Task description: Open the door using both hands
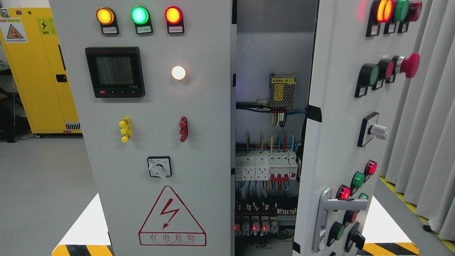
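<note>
Although no robot hand shows anywhere in the head view, so I cannot tell if the fingers are open or closed or what they hold, the cabinet is clearly half opened. At the far left stands a yellow metal safety cupboard (39, 71), well apart. Next comes the grey left door with the black digital meter (156, 128); it faces the camera flat and looks closed. Between the two doors a dark gap shows the white circuit breakers with coloured wires (266, 167), near the middle of the opening. To the right, the grey right door with the coloured push buttons (337, 106) is swung outward at an angle, and its silver lever handle (330, 213) sits low on it. I judge that the left door remains to be pulled open.
</note>
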